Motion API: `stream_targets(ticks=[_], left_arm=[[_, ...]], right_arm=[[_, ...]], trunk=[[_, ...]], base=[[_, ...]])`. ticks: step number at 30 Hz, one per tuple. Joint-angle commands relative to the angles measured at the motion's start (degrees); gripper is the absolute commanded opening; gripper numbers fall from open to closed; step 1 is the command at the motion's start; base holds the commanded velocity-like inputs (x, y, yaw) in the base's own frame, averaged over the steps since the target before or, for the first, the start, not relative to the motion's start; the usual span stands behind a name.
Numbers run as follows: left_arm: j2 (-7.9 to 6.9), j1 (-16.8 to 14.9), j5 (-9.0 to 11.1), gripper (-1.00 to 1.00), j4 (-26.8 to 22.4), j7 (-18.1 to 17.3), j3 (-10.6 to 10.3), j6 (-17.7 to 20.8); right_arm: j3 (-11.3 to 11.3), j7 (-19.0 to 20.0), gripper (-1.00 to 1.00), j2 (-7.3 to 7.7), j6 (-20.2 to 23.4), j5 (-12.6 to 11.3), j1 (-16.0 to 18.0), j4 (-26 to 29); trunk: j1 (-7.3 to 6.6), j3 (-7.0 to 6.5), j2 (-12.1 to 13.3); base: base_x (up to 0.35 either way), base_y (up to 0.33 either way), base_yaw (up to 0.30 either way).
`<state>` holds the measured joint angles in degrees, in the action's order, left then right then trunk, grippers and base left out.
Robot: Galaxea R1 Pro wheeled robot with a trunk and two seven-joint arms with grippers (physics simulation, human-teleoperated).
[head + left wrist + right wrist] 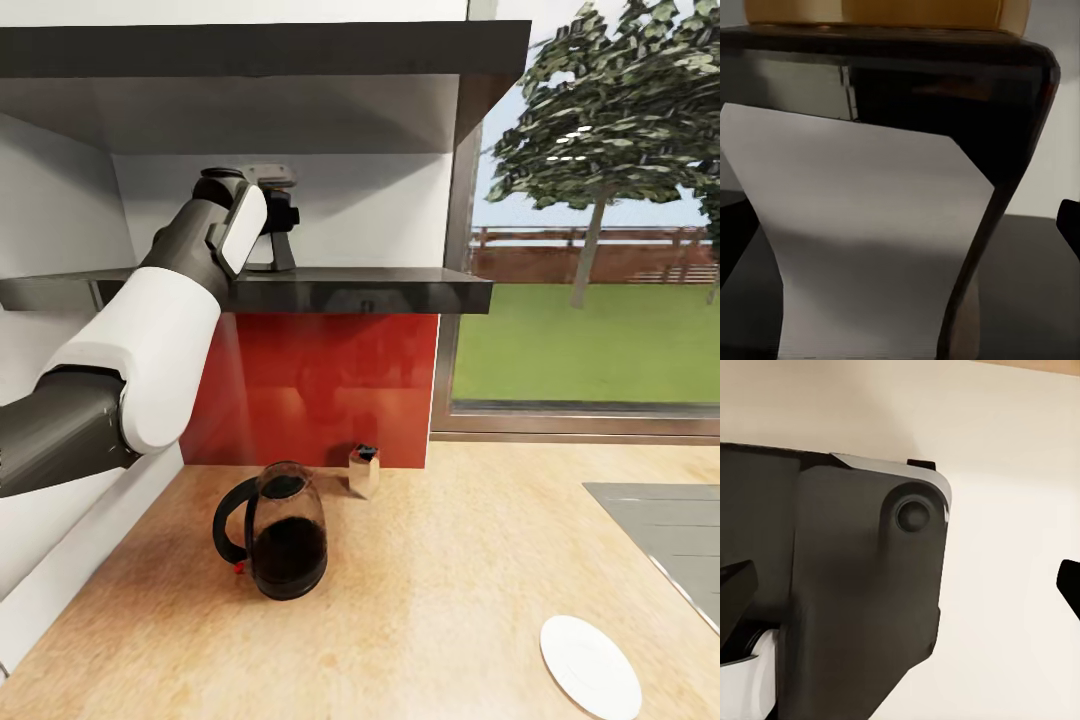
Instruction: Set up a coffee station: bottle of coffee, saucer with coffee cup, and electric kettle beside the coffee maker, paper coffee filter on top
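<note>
Up on the kitchen shelf (360, 290), head view: the left arm reached to the shelf, with the left gripper (283, 215) at a dark object with a silvery top, apparently the coffee maker (277, 240). Whether the fingers were wide or closed on it could not be told from this angle. On the countertop (450, 600) the electric kettle (275, 535) stood upright, a small bottle of coffee (364, 470) stood just behind it near the red backsplash (320, 390), and the saucer (590, 665) lay well apart at the near right. No cup or paper filter visible. Judged progress: kettle, bottle and saucer on the counter, but nothing grouped around a coffee maker; filter, cup and the final arranging remained.

Left wrist view: the coffee maker (870, 247) loomed very close, pale curved front panel, dark overhang above, amber part on top. Two dark fingertips (1069, 225) showed at opposite frame edges, beside the body and not clearly touching it; the fingers were spread wide.

Right wrist view: dark fingertips (1071, 585) sat at opposite frame edges, so the right gripper (904, 585) was spread wide, holding nothing. A dark robot panel (855, 585) lay in front of it against a pale surface.
</note>
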<state>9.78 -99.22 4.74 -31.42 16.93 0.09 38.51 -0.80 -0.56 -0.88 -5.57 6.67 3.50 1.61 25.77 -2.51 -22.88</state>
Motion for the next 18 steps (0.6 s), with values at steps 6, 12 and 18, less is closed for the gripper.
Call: stream_targets(ticks=[6, 12, 18], left_arm=[[-0.11, 0.2, 0.2, -1.0, -0.3, 0.5, 0.1, 0.2], [-0.11, 0.2, 0.4, -1.0, -1.0, 0.5, 0.0, 0.2], [-0.04, 0.3, 0.3, -1.0, -1.3, 0.5, -0.1, 0.1]], right_arm=[[-0.1, -0.1, 1.0, 0.0, -0.1, 0.5, 0.0, 0.0], [-0.2, -0.1, 1.0, 0.0, -0.1, 0.5, 0.0, -0.1], [-0.2, -0.1, 1.0, 0.05, -0.1, 0.5, 0.0, -0.1]], trunk=[[0.02, 0.02, 0.0], [0.02, 0.02, 0.0], [0.02, 0.02, 0.0]], base=[[0.0, 0.0, 0.0], [0.0, 0.0, 0.0], [0.0, 0.0, 0.0]])
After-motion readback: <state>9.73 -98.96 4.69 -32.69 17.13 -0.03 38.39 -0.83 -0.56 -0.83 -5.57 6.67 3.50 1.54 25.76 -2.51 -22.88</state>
